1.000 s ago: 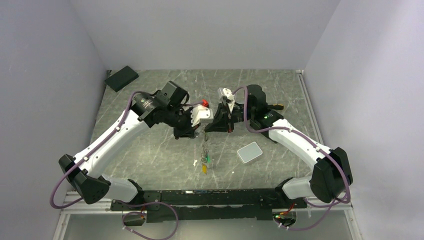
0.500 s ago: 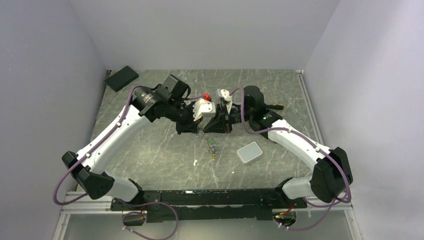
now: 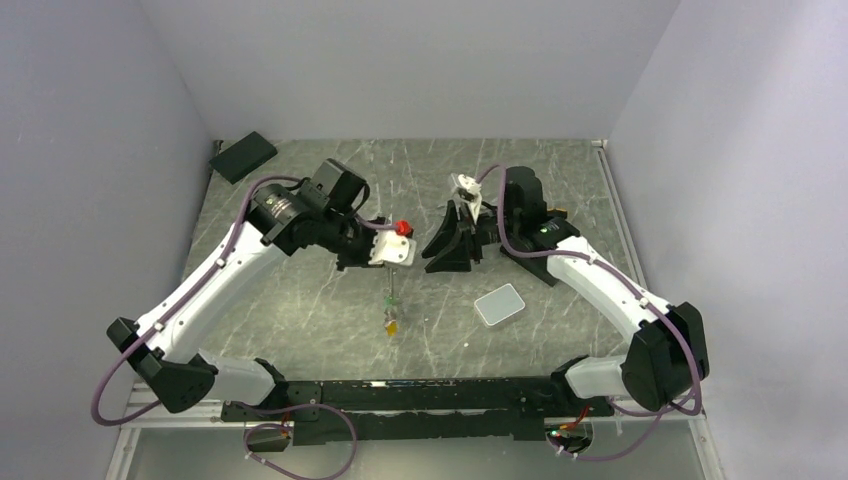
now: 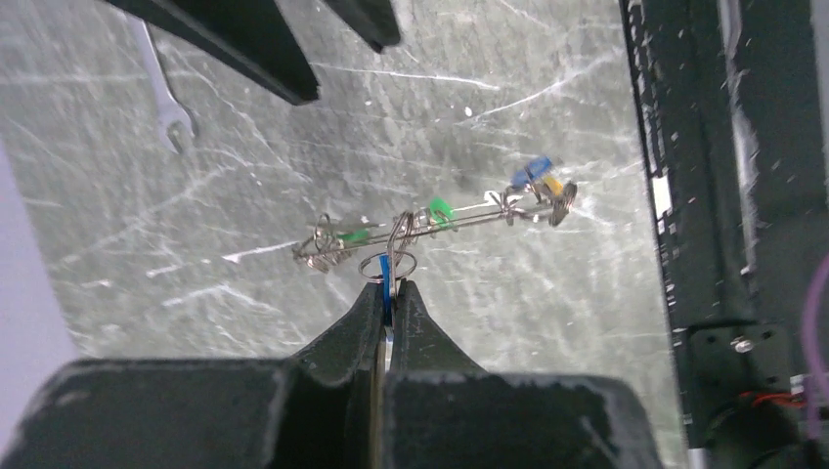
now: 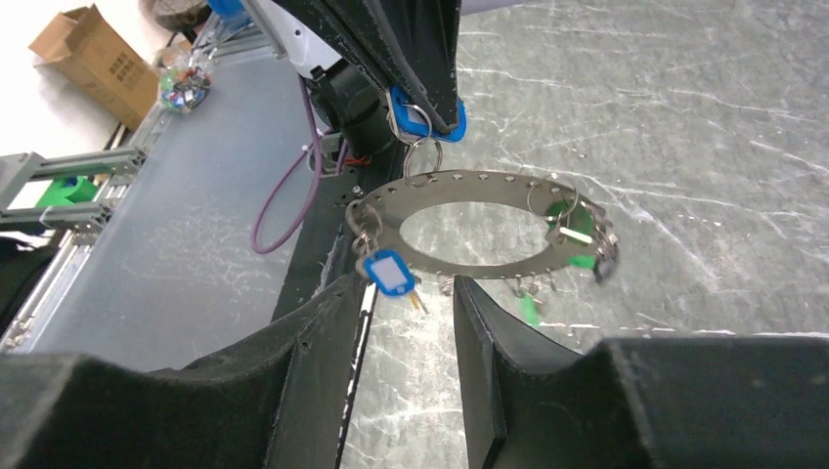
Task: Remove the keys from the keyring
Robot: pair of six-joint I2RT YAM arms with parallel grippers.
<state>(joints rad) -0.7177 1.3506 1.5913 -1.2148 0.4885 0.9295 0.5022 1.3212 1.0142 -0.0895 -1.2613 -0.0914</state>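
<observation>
Where the keyring (image 5: 479, 182) is: dangling in the air under the left gripper (image 4: 388, 293), over the middle of the table (image 3: 300, 300). Cannot tell whether its low end touches the surface.
Keyring make: flat metal band with small holes punched all round. Oval from the right wrist view, edge-on and thin from the left wrist view.
Left gripper: fingers pressed together on a blue tag (image 4: 388, 278). A small wire loop joins that tag to the band's upper edge, so the whole ring hangs from this one pinch.
Keys (image 4: 533, 195): strung round the band on small loops, with blue, yellow and green markers among them. From the right wrist, a windowed tag (image 5: 388, 272), blue with a white face, hangs at the band's left end, and green tags (image 5: 567, 234) at its right end.
Right gripper (image 5: 409, 288): fingers spread, nothing between them. The ring hangs just beyond the tips, not touching. From above it stands beside the left gripper, with a gap between them.
Wrench (image 4: 168, 98): silver, flat on the table, well beyond the ring.
Grey pad (image 3: 499, 304): rounded square on the table, right of the ring and apart from it.
Black slab (image 3: 243, 156): far left corner of the table.
</observation>
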